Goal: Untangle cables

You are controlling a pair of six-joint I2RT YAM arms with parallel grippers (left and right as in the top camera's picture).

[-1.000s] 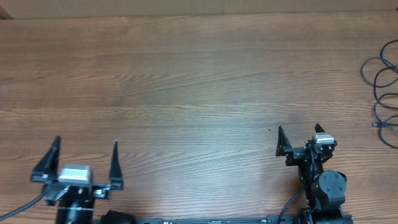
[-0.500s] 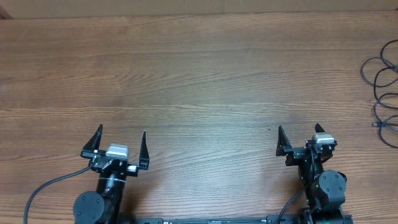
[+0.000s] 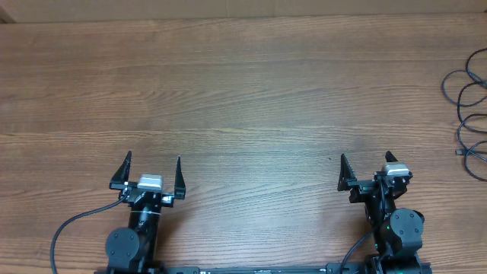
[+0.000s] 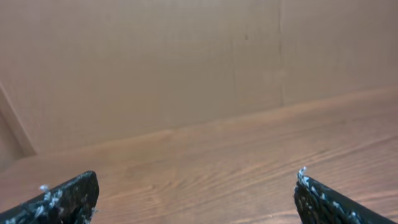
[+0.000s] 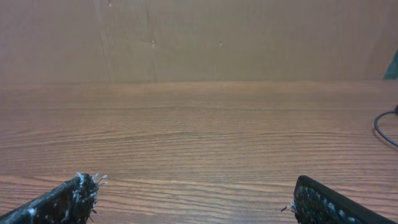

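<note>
With the left pincer and the right pincer both wide open and empty at the near edge of the worktop, the cables lie far at its right edge, so a stretched reach may push the loops off or tighten them.

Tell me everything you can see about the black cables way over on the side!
The cables are thin black cords lying in loose, overlapping loops, flat on the wooden table. They sit at its far right edge, partly cut off by the picture. One small pale plug end pokes out to the left. Nothing but the table touches them.
</note>
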